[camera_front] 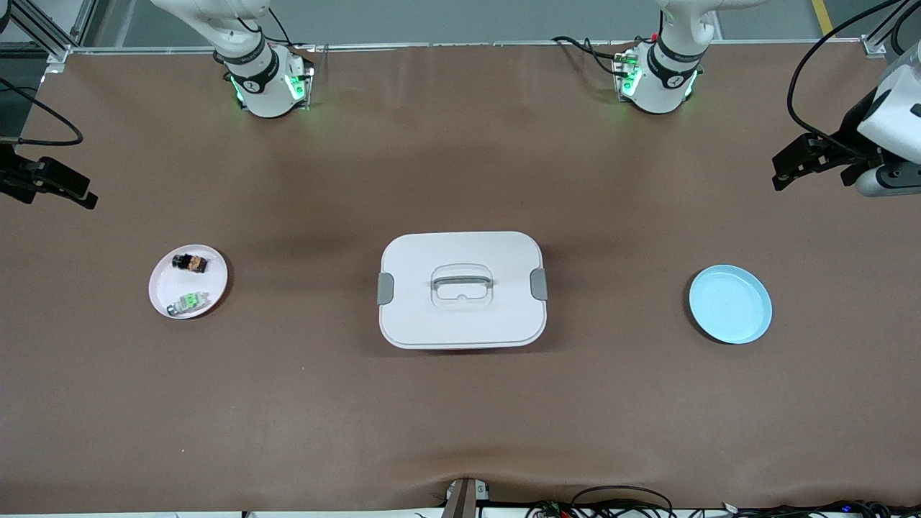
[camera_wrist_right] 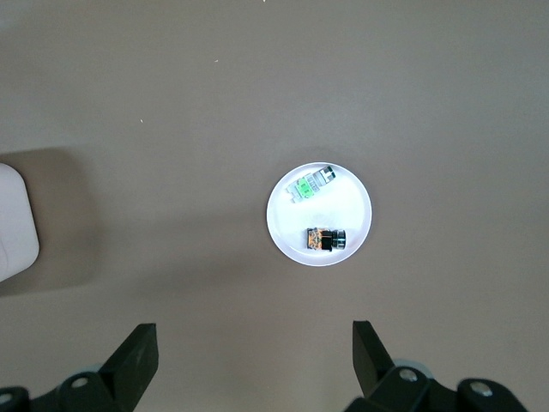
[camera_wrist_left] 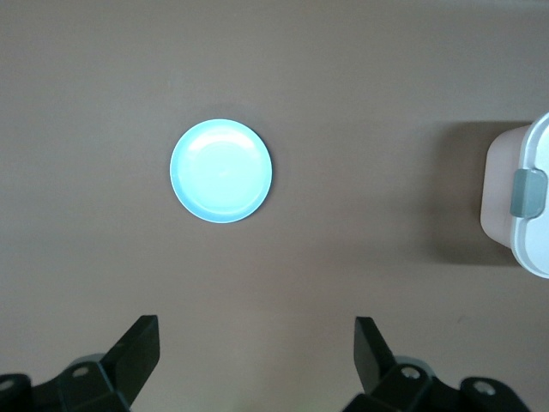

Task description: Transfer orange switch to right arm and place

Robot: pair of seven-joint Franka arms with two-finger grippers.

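Note:
The orange switch [camera_front: 193, 263], a tiny black block with an orange face, lies on a small white plate [camera_front: 162, 284] toward the right arm's end of the table. The right wrist view shows the orange switch [camera_wrist_right: 323, 240] on the white plate [camera_wrist_right: 347, 206] too. My right gripper [camera_front: 85, 198] hangs open and empty over the table edge at that end, apart from the plate; its fingertips [camera_wrist_right: 141, 336] stand wide. My left gripper [camera_front: 781, 173] hangs open and empty over the left arm's end of the table, its gap [camera_wrist_left: 255, 326] holding nothing.
A clear-and-green component [camera_front: 188, 302] shares the white plate, nearer the front camera than the switch. A white lidded box [camera_front: 462, 316] with a handle sits mid-table. An empty light-blue plate [camera_front: 730, 303] lies toward the left arm's end; the left wrist view shows the light-blue plate [camera_wrist_left: 221, 170].

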